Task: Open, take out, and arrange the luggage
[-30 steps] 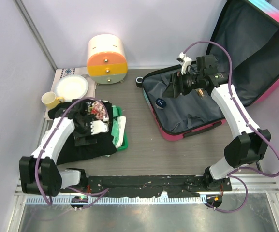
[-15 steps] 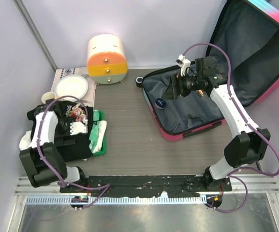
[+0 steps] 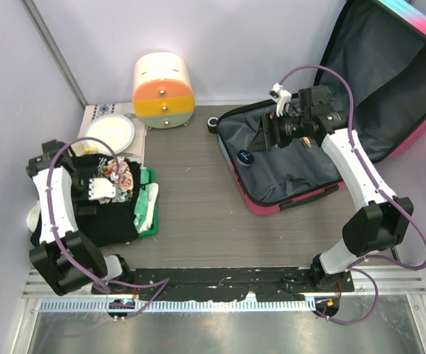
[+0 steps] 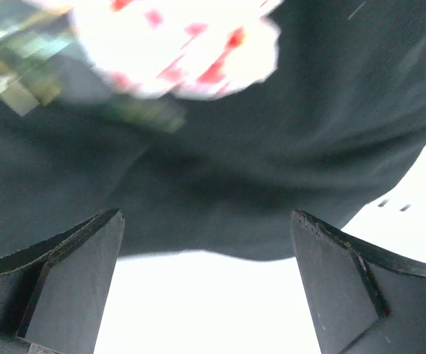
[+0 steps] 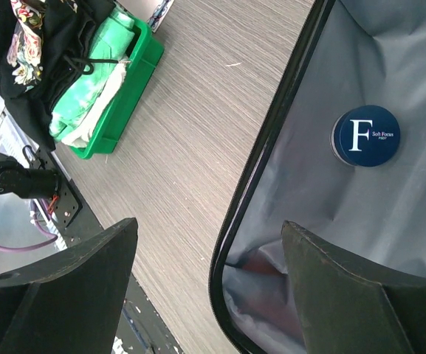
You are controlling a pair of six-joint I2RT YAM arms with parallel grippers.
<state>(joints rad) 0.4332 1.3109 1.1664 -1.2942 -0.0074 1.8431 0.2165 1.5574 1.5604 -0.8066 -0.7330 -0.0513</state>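
The top view is bright and evenly lit from above, with soft shadows beside the luggage [image 3: 294, 177] and the drawer box [image 3: 162, 90]. The left wrist view is out of focus: the black cloth [image 4: 286, 133] and the flowered fabric [image 4: 176, 44] are smeared, and the lower part is burned white. The right wrist view is sharp, the letter on the blue tin [image 5: 365, 136] is readable, but the fingers [image 5: 57, 295] are nearly black.
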